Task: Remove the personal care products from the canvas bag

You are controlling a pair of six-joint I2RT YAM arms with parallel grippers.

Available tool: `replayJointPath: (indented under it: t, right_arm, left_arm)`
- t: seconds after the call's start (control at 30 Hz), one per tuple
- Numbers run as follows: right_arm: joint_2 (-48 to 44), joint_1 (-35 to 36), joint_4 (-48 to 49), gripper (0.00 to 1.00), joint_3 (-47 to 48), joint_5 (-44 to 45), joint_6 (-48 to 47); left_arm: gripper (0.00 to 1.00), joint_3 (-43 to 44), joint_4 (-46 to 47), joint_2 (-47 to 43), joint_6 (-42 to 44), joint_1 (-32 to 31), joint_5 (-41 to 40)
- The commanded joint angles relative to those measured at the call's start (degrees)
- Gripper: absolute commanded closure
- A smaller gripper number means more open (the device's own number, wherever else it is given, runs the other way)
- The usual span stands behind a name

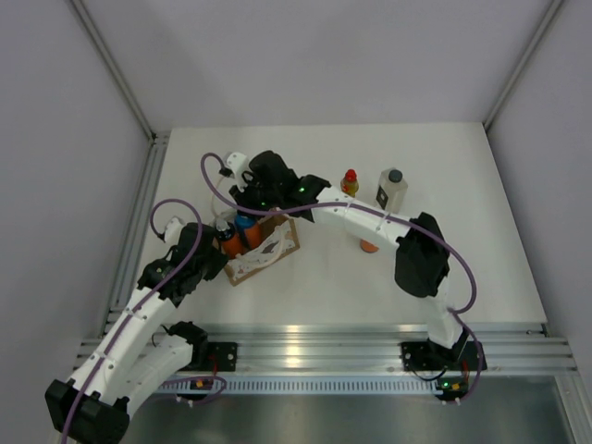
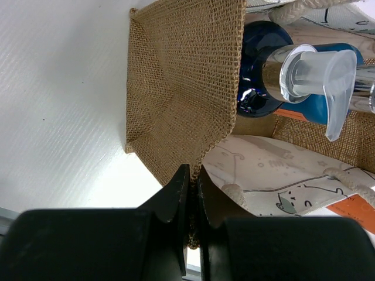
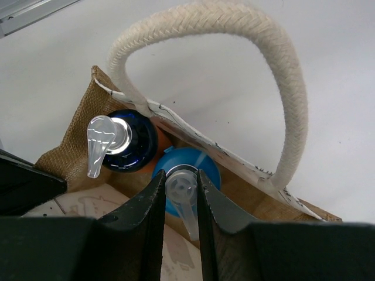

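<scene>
Two bottles are sitting upright inside the canvas bag [image 1: 289,239], which is standing on the table [image 1: 462,268] left of centre. One is a blue bottle [image 3: 186,159] with a clear pump. The other, right against it, is a dark-topped orange bottle [image 3: 136,143], also with a pump. Three products are standing outside, well apart from the bag: the yellow bottle [image 1: 350,182] with its red cap, the whitish square bottle [image 1: 392,191] beside it, and another orange bottle [image 1: 368,246] partly hidden under the right arm.

The left gripper [image 2: 192,171] is pinching the bag's burlap rim, its fingers closed down to the thickness of the fabric, bracing the bag. The right gripper [image 3: 179,175] is reaching into the bag's mouth from above, with the rope handle [image 3: 234,23] arching just beyond it. Its fingers are narrowed onto the blue bottle's pump collar and appear to be pressing it from both sides.

The step in hand is judged to be the grasp on the fourth product. The next move is calling for a straight upward lift that clears the neighbouring pump and the handle, with the left pinch holding the light bag down. The collar is a slim, smooth hold, so slipping is a risk.
</scene>
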Motion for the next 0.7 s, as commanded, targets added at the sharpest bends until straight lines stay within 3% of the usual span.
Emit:
replayJointPath:
  t: [0.0, 0.67]
  right_arm:
    - [-7.31, -0.44, 3.78, 1.00, 3.07, 0.64, 0.69]
    - [-15.66, 0.52, -2.90, 1.00, 7.47, 4.24, -0.10]
  left_arm:
    - [1.00, -1.71, -1.19, 1.17, -0.55, 0.02, 0.45]
    - [1.00, -1.80, -1.02, 1.52, -0.99, 0.02, 0.10]
